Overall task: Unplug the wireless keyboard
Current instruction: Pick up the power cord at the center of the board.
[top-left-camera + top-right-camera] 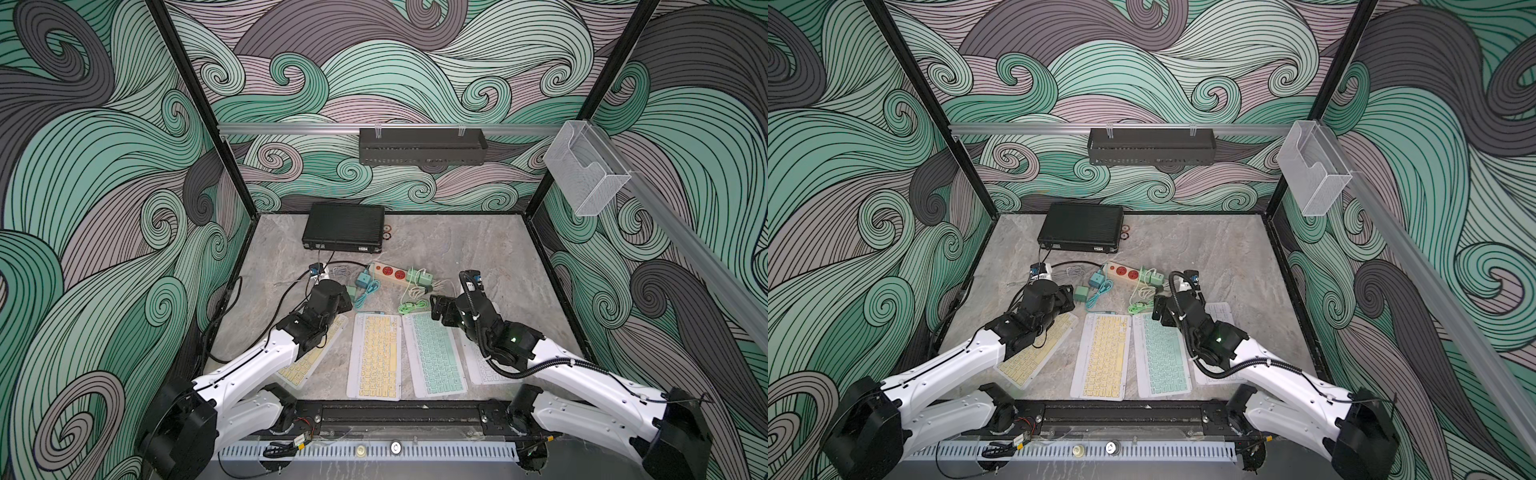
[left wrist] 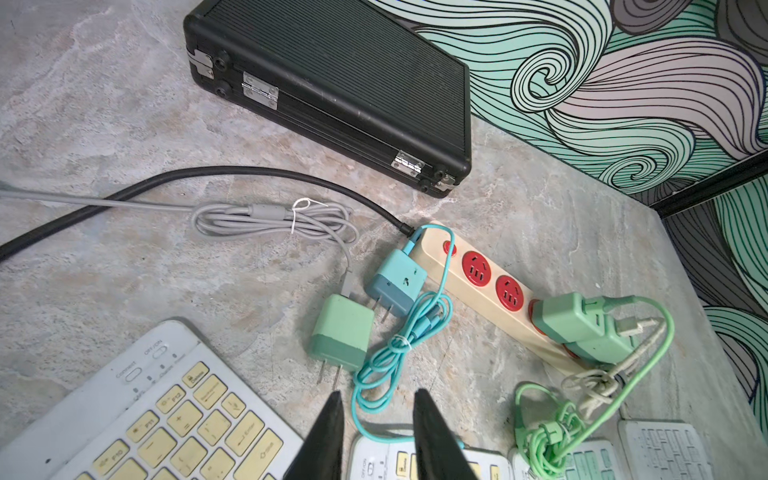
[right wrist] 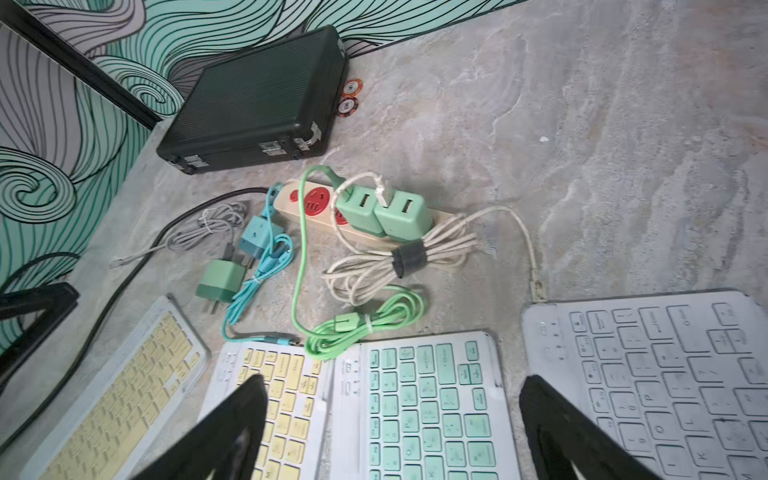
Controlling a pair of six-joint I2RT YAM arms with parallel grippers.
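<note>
Several wireless keyboards lie side by side at the front. A teal cable (image 2: 399, 345) runs into the far edge of the middle yellow keyboard (image 1: 374, 357), and its plug (image 3: 278, 340) sits at that edge. My left gripper (image 2: 376, 399) hovers well above the table, near the unplugged green charger, open, with nothing between the fingers. My right gripper (image 3: 392, 378) stands wide open and empty above the green keyboard (image 3: 424, 407). A coiled green cable (image 3: 365, 320) lies at that keyboard's far edge with its connector loose. A white cable (image 3: 415, 257) reaches the white keyboard (image 3: 648, 374).
A beige power strip (image 1: 388, 272) holds two green chargers (image 3: 382, 212). A blue charger (image 2: 395, 282) and a green charger (image 2: 340, 332) lie unplugged beside it. A black case (image 1: 345, 228) and two chips (image 1: 387, 232) sit at the back. Another yellow keyboard (image 1: 307, 361) lies under my left arm.
</note>
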